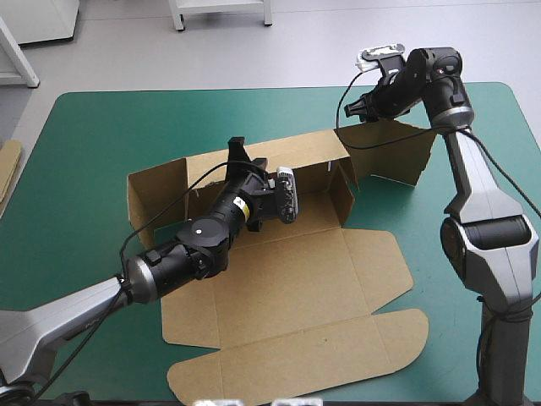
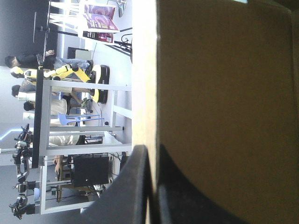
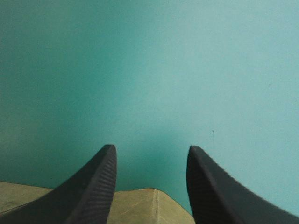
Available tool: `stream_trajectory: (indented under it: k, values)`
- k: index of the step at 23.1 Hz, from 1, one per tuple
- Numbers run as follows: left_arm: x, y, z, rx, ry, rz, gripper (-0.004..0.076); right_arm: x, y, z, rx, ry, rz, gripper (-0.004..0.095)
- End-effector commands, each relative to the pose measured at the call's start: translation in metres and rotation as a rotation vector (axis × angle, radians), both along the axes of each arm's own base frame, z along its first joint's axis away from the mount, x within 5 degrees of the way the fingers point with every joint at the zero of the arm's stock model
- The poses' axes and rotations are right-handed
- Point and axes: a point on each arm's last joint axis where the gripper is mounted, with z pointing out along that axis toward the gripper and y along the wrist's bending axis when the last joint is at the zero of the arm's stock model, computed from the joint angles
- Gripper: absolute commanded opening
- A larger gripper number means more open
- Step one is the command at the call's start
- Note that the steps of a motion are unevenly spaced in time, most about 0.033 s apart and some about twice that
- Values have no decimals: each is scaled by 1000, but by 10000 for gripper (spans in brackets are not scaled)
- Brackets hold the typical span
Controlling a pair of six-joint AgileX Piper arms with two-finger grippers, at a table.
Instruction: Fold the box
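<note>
The brown box (image 1: 296,279) lies open in the middle of the table, its lid panel (image 1: 321,347) flat toward the near edge. Its back wall (image 1: 287,156) stands raised, with side flaps at the left (image 1: 156,190) and right (image 1: 397,152). My left gripper (image 1: 237,145) pinches the back wall's top edge. In the left wrist view the fingers (image 2: 152,149) are all but shut with the board (image 2: 224,93) between them. My right gripper (image 1: 351,110) hovers open just above the right flap's upper corner. In the right wrist view that corner (image 3: 140,207) shows under the spread fingers (image 3: 150,148).
The teal-green cover (image 1: 101,135) is bare around the box on the left, the far side and the right (image 3: 149,70). An edge of more brown board (image 1: 8,169) shows at the table's left edge.
</note>
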Motion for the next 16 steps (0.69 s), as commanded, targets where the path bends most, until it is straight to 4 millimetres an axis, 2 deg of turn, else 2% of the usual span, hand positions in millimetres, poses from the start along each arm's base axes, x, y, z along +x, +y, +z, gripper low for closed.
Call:
stream_trajectory:
  k: [1, 6, 11, 16]
  values:
    - [-5, -1, 16, -60, -23, -21, -8, -18, -4, 33, 5, -67, 7, 437]
    - [-5, -1, 16, -60, -23, -21, -8, -21, -2, 34, 33, -59, 13, 437]
    - [-5, 0, 16, -59, -23, -17, -8, -37, -5, 45, 33, -53, 14, 437]
    - [-5, 0, 16, -59, -23, -17, -8, -49, -7, 26, 6, 39, 29, 437]
